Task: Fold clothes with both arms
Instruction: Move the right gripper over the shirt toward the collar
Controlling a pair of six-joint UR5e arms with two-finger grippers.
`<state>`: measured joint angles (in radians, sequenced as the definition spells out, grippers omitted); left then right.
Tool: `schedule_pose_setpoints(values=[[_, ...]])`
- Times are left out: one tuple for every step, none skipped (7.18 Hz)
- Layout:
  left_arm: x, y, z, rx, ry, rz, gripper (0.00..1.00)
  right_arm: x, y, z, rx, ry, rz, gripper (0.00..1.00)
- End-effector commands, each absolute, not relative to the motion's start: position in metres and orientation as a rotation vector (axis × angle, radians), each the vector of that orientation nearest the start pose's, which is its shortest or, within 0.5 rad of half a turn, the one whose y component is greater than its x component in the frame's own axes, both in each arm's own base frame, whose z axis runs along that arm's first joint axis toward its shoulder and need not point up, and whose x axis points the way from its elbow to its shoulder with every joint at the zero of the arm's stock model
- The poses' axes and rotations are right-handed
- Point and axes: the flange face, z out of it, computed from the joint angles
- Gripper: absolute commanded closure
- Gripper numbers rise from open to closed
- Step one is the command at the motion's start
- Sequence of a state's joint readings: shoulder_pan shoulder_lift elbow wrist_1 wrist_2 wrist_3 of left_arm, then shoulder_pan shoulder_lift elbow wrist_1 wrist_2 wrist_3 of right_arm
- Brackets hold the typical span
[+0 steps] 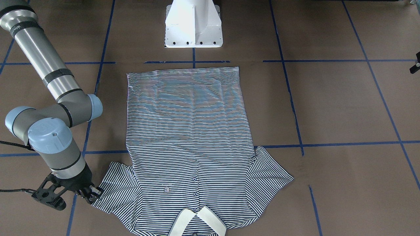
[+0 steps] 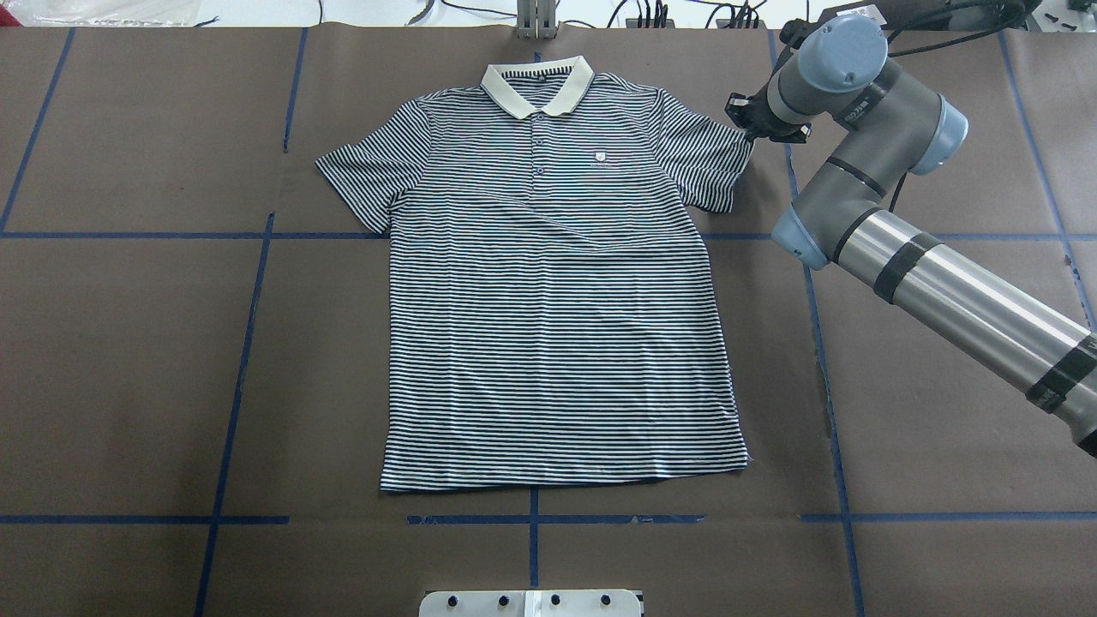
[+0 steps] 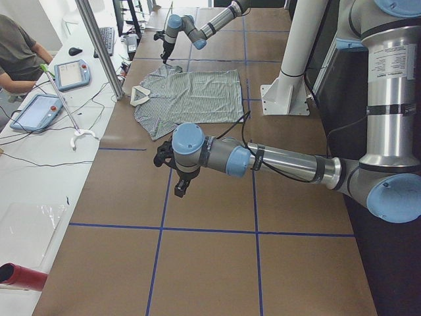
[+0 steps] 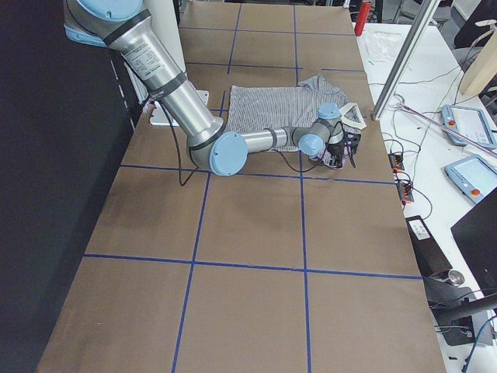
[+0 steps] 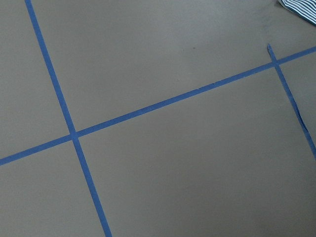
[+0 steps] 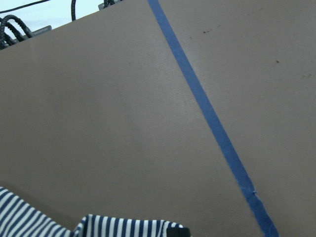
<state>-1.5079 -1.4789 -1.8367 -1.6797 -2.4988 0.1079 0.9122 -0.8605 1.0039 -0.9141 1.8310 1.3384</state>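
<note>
1 polo shirt (image 2: 557, 326) lies flat, front up, in the middle of the overhead view. Cream collar (image 2: 537, 86) toward the top edge, hem toward the bottom, both short sleeves spread. Under it is the brown paper table cover (image 2: 128, 343), gridded with blue tape (image 2: 248, 343).

Right gripper (image 1: 70, 198): lower left of the front-facing view, down at table level, jaws shut. They pinch the edge of the near sleeve (image 1: 115, 186). Its wrist camera shows a slightly turned-up bit of striped hem at the bottom of frame.

Left gripper (image 3: 181, 187): hangs over bare paper, well apart from the shirt. We cannot tell how far it is open. Its wrist view catches only a striped corner at upper right.

Handling, our judgement: light, limp knit, with no stiffness except at the collar and the buttoned placket (image 2: 538, 158). It will drape and drag, and on smooth paper it may slide or bunch rather than lift cleanly. The best holds look like a sleeve hem or shoulder, then the bottom corners, 1 per arm, pinching both layers.
</note>
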Motion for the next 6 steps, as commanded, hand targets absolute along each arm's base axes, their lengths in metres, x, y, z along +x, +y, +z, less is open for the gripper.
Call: schedule_pose_setpoints(values=[[-0.025,-0.461,0.546,0.286,0.918,0.289,0.0,-0.419,-0.685,0.377,0.232,-0.862,0.513,1.0],[-0.025,-0.461,0.545,0.287,0.92,0.287,0.0,-0.437,-0.673,0.351,0.214,-0.88,0.525,1.0],[-0.025,-0.461,0.544,0.289,0.92,0.288,0.0,-0.464,-0.663,0.326,0.191,-0.91,0.545,1.0],[-0.025,-0.461,0.544,0.289,0.92,0.288,0.0,-0.485,-0.669,0.295,0.195,-0.885,0.586,1.0],[-0.025,-0.461,0.544,0.288,0.92,0.287,0.0,-0.509,-0.68,0.274,0.205,-0.855,0.597,1.0],[-0.025,-0.461,0.544,0.288,0.92,0.287,0.0,-0.516,-0.688,0.275,0.213,-0.832,0.607,1.0]])
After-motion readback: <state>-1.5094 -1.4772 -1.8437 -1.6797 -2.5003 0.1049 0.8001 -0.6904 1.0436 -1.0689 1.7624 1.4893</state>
